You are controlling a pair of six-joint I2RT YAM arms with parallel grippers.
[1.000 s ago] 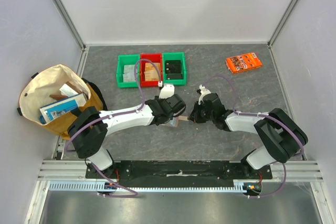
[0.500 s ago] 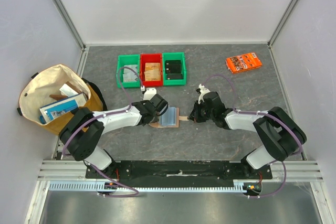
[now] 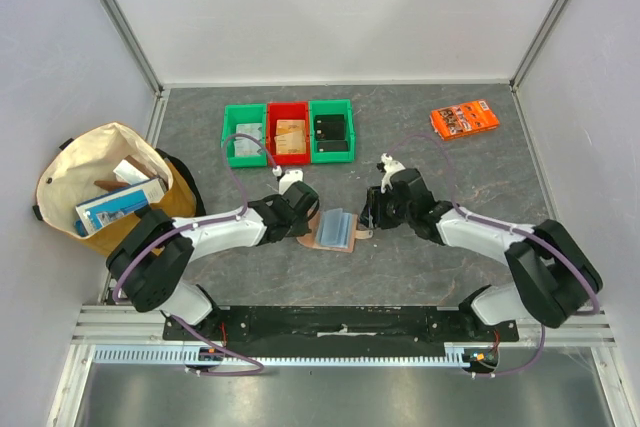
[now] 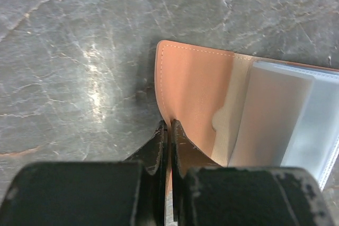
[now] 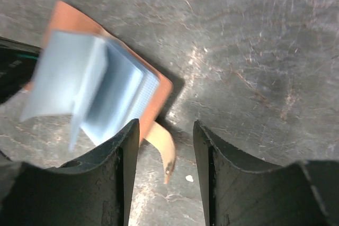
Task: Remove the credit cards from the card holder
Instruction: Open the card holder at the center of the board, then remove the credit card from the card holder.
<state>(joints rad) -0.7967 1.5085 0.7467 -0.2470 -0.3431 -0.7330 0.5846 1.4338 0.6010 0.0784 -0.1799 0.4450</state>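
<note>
**Top view.** The card holder (image 3: 335,230) lies spread open on the counter (image 3: 430,272), on the near side of the red bin (image 3: 290,137) and slightly to its right, well apart from it. The left claw (image 3: 306,221) is seen straight below the red bin, and the right claw (image 3: 372,212) further right of it. The print on the orange packet (image 3: 465,118) is too small to be read.

**Left wrist.** The left claw (image 4: 168,130) is closed, with the leather cover's edge pinched between its tips. The cover is judged soft and light, so it should be held down. Clear sleeves (image 4: 280,115) are seen. The credit cards inside them are judged stiff and slippery and are best taken by an exposed edge. No brand is legible.

**Right wrist.** The right claw (image 5: 165,136) is spread open and holds nothing. The tab (image 5: 161,149) lies loose between its fingers. The holder is blurred.
</note>
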